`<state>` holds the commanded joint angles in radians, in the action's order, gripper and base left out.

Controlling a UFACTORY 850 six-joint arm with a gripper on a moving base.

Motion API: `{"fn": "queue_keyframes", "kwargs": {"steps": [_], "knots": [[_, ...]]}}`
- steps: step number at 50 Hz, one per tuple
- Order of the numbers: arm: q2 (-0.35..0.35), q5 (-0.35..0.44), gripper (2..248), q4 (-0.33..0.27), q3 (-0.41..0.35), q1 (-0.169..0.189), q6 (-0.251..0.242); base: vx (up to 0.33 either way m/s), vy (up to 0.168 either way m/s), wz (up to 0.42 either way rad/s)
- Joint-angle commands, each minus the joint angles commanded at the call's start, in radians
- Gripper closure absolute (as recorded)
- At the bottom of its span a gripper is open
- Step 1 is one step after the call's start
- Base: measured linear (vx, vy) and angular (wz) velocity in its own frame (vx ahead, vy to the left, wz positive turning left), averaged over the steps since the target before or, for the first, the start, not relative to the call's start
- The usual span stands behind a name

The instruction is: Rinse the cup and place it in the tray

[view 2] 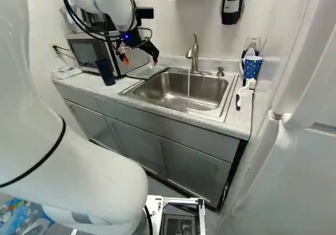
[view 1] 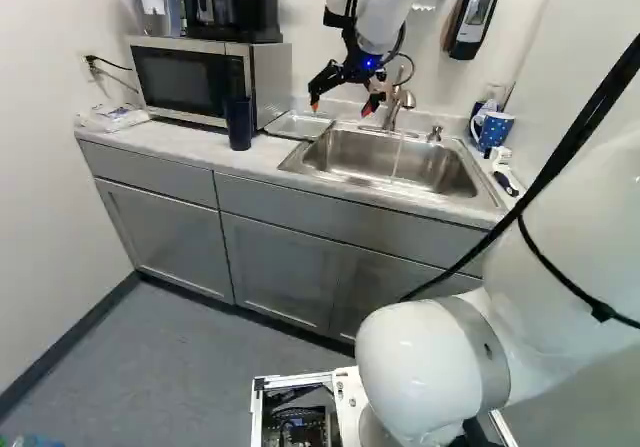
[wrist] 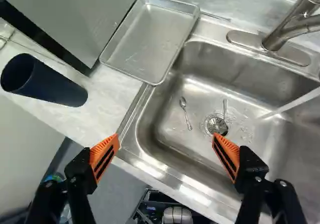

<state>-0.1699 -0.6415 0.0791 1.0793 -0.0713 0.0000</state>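
The dark cup (wrist: 47, 81), upright near the front edge of the counter (wrist: 111, 101), is best straddled squarely by the open, empty gripper (wrist: 165, 136), then squeezed gently and lifted without tipping.

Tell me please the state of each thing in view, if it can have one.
Gripper: jaws open
Faucet: running
Dark blue cup: upright
Tray: holding nothing
Sink: wet
Spoon: lying in sink
Microwave: door closed
Cabinet doors: shut
Spotted mug: upright
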Motion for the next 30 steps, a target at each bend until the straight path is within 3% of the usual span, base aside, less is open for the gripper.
{"fn": "queue_keyframes", "kwargs": {"steps": [30], "knots": [[0.026, 0.0, 3, 0.0, 0.024, -0.112, 0.0, 0.0, 0.0, 0.0]]}}
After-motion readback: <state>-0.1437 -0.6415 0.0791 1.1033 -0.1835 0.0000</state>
